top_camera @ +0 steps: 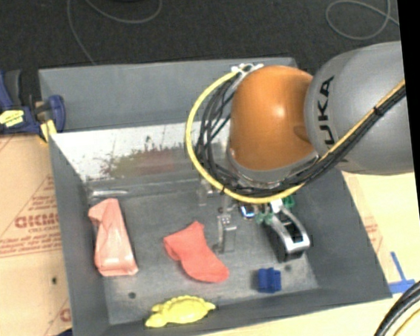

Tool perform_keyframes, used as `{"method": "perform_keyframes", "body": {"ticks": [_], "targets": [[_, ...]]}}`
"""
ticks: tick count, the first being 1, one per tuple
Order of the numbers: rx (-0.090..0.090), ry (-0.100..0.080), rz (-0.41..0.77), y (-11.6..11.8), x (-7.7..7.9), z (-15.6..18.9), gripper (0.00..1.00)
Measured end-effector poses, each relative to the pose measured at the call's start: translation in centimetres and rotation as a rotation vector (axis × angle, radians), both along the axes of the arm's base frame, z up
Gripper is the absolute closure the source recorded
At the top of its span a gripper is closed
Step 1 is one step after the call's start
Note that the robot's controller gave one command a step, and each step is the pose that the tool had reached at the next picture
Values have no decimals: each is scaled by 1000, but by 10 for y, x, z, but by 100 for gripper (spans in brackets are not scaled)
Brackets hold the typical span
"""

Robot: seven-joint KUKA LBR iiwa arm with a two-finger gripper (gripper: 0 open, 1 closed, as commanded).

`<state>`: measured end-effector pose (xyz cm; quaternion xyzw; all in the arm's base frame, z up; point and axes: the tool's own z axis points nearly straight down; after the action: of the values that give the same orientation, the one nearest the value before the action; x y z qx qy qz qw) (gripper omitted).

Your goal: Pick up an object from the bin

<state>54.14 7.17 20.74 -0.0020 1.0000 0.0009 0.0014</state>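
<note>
In the camera view, the arm point(361, 110) is seen reaching in from the right, its orange cover point(268, 120) hanging over the middle of the bin point(81, 274). Below the cover the claw point(258, 234) is held low above the bin floor with its two fingers spread apart, and nothing is seen between them.

A crumpled red cloth point(195, 254) lies just beside the left-hand finger in this view. A small blue block point(266, 279) lies near the claw towards the front wall. A pink bag point(113, 237) lies well apart at the left, and a flat yellow toy point(180, 310) lies against the front wall.

The step in hand is judged to be the approach, with no grasp yet made. Which thing is aimed at cannot be told. For the next move the claw would need to be centred over one thing, lowered round it and closed.
</note>
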Motion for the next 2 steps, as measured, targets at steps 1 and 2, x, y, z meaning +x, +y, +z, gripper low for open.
{"method": "perform_keyframes", "body": {"ticks": [1, 2], "targets": [[-1, -7, 25, 2, 0, -41, 0], [-2, -1, 149, 12, -21, -85, 0]]}}
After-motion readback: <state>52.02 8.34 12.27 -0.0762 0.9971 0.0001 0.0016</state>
